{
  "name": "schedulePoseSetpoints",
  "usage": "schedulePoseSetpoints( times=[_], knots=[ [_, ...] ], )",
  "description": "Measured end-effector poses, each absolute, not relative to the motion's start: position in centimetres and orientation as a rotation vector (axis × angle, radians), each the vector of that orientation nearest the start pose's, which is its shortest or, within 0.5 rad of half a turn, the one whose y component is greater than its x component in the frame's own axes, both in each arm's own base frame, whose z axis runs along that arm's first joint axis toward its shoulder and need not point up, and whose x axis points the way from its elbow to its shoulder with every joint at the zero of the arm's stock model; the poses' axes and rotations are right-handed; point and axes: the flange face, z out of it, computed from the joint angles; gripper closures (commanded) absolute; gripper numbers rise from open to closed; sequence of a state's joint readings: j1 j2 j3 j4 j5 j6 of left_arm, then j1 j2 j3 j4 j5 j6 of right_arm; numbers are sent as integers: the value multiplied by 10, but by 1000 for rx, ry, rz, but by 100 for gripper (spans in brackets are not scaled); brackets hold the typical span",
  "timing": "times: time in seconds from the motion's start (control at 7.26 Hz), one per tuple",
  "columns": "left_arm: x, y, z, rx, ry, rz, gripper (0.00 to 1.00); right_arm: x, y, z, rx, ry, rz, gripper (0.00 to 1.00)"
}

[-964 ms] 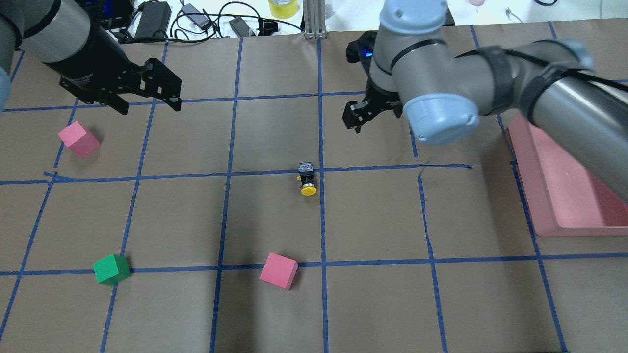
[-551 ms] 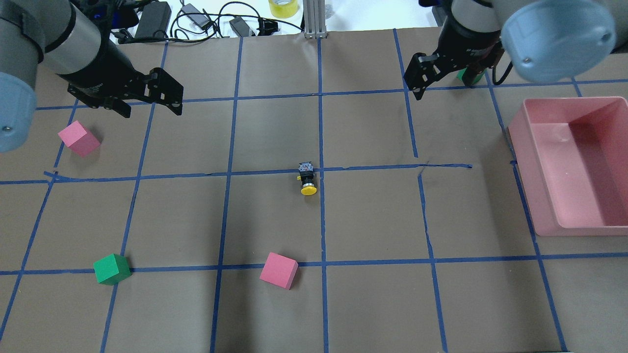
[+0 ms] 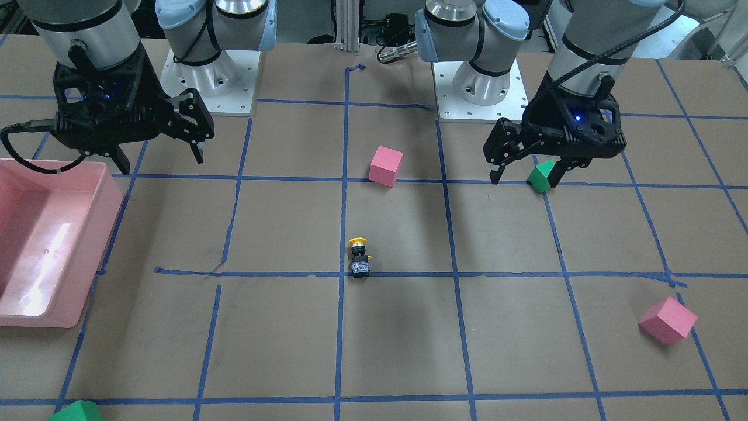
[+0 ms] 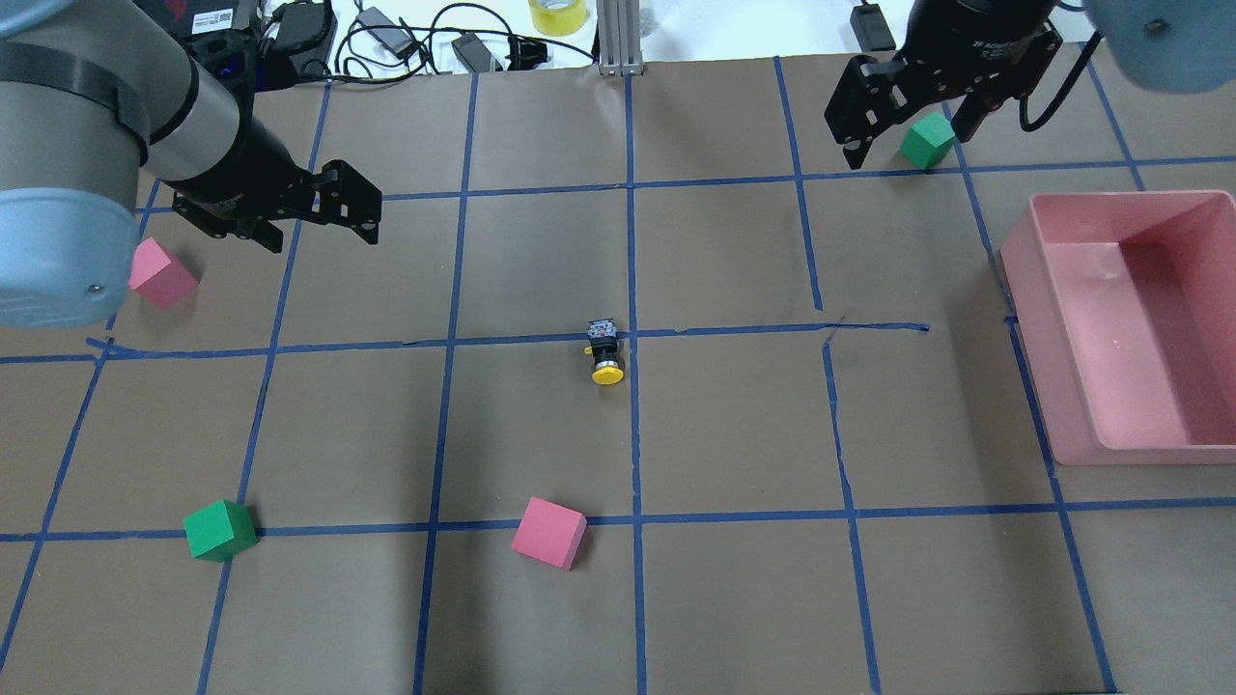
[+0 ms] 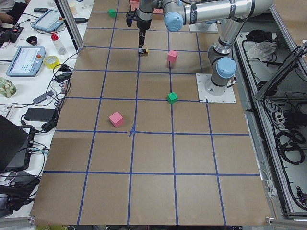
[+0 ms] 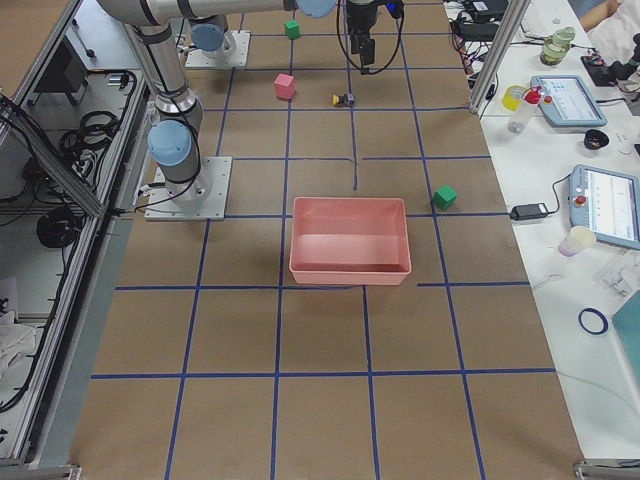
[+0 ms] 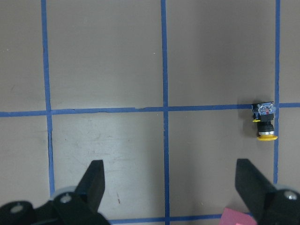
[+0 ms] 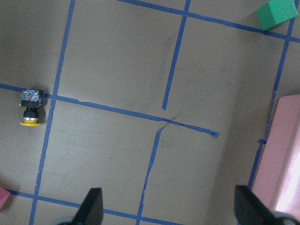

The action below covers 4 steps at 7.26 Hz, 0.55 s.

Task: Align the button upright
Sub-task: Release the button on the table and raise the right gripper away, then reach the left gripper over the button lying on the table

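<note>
The button [image 4: 605,353] lies on its side near the middle of the brown paper-covered table [image 4: 734,598], just beside a crossing of blue tape lines [image 4: 632,333]. Seen from over the robot's shoulders, its yellow cap points to 6 o'clock and its black and blue-grey body to 12. Nothing touches it. The left gripper [image 4: 322,235] hangs above the table at about 10 o'clock from the button, well apart from it, with its fingers spread wide and nothing between them. The right gripper [image 3: 162,161] hangs at about 2 o'clock, near the table's far edge, equally wide and empty. A green cube [image 4: 927,140] sits on the table in its line of sight. A pink bin [image 4: 1024,319] stands at 3 o'clock. One pink cube [image 4: 548,533] rests at 6 to 7 o'clock, a second green cube [image 4: 220,529] at 8, and another pink cube [image 4: 159,273] at 9 to 10.
</note>
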<state>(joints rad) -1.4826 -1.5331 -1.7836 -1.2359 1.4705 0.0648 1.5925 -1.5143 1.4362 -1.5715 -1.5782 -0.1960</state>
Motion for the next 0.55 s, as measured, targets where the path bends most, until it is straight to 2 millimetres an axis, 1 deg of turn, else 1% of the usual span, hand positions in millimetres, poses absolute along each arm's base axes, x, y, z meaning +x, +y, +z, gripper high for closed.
schedulePoseSetpoints(
  times=[0.28, 0.41, 0.55],
  knots=[
    [-117, -496, 407, -89, 3306, -365, 0, 144, -509, 532, -306, 3138, -97, 0],
    [-134, -492, 387, -87, 3320, -444, 0, 144, -506, 531, -297, 3136, -88, 0],
    [-155, -485, 365, -96, 3321, -511, 0, 145, -505, 528, -293, 3133, -81, 0]
  ],
)
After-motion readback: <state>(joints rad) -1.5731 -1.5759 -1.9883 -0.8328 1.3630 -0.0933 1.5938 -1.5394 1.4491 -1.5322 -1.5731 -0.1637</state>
